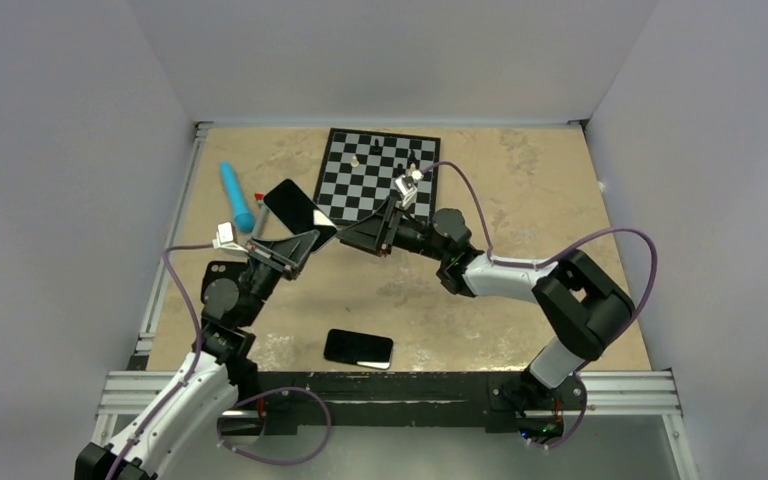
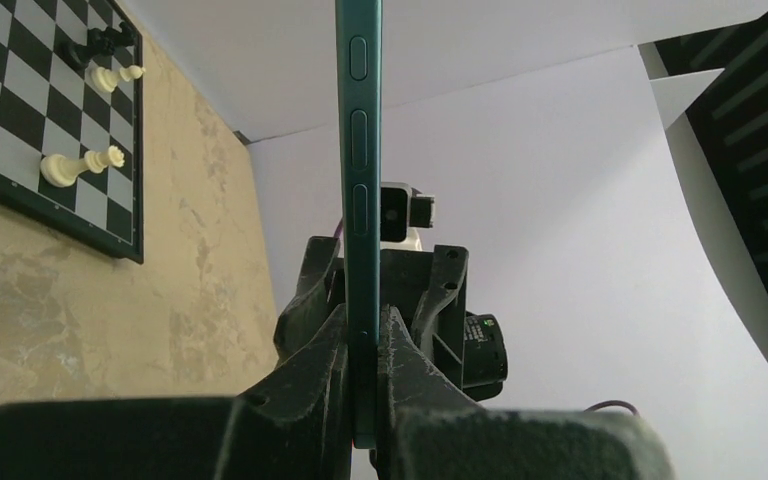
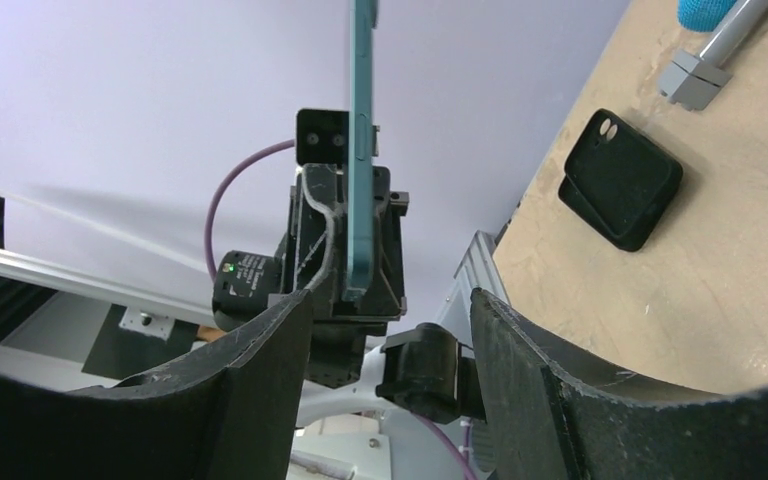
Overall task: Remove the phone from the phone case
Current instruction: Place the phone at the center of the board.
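My left gripper [image 1: 307, 243] is shut on the lower end of the phone [image 1: 298, 210] and holds it up above the table, its dark screen showing. In the left wrist view the phone's teal edge [image 2: 362, 150] with its side buttons stands upright between the shut gripper [image 2: 365, 345]. My right gripper [image 1: 348, 236] is open and empty, just right of the phone and facing it. In the right wrist view the phone [image 3: 362, 150] stands beyond my open right gripper [image 3: 390, 315]. The empty black phone case [image 1: 358, 348] lies flat near the table's left edge and shows in the right wrist view [image 3: 620, 180].
A chessboard [image 1: 380, 175] with a few pieces lies at the back middle, also in the left wrist view [image 2: 20, 120]. A blue cylinder [image 1: 237, 195] lies at the back left. An aluminium rail [image 1: 390, 385] runs along the front edge. White walls enclose the table.
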{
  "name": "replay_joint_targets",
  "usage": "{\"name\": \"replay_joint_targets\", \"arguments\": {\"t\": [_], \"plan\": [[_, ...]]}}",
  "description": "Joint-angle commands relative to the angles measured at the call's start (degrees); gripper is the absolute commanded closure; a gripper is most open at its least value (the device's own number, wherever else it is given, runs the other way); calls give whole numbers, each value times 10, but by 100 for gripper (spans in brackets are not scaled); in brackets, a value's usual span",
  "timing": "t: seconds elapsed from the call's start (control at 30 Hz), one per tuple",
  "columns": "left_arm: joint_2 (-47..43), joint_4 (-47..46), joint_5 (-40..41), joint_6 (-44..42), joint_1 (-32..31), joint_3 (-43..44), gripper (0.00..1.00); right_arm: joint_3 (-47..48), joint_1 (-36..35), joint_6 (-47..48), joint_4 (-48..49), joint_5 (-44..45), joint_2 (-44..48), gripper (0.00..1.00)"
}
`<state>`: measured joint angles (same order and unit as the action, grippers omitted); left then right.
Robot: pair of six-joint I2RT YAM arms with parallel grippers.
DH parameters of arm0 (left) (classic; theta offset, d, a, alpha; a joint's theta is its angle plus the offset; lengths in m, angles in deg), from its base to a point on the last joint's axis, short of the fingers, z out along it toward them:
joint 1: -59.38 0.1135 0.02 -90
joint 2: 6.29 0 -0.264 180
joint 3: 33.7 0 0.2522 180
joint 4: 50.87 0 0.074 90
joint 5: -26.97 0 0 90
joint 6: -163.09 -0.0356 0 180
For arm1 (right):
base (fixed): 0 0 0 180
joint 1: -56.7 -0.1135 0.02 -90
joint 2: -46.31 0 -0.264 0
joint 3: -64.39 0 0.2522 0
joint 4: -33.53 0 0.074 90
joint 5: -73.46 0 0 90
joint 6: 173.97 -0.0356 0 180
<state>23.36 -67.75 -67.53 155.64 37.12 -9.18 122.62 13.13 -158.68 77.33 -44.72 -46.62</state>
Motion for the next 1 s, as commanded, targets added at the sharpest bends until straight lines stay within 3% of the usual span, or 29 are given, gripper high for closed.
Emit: {"name": "replay_joint_targets", "arguments": {"t": [0.0,0.1,0.37,0.53,0.6,0.7,0.73,0.77,0.87,0.97], "plan": [[11,-85,0,24,-1,-8,100,31,-5,-5,56,10,-6,38],[23,-102,-5,30,-1,-8,100,47,-10,-12,61,7,-22,41],[16,-102,-7,36,-1,-10,100,85,-17,-33,87,13,-66,63],[0,-69,-11,43,-1,-8,98,87,-16,-43,101,3,-81,100],[-7,-43,-18,52,-1,-10,74,75,-13,-49,123,0,-83,100],[-34,51,-25,41,-1,0,20,48,12,-33,115,-17,-73,100],[-55,106,-28,25,-1,12,6,37,26,-27,113,-28,-69,100],[-71,173,-29,0,-1,30,0,26,43,-16,109,-46,-65,100],[-99,447,9,-97,-1,123,0,27,94,59,19,-152,-59,100],[-97,633,95,-191,-1,206,0,50,124,255,-223,-244,-39,100]]}}
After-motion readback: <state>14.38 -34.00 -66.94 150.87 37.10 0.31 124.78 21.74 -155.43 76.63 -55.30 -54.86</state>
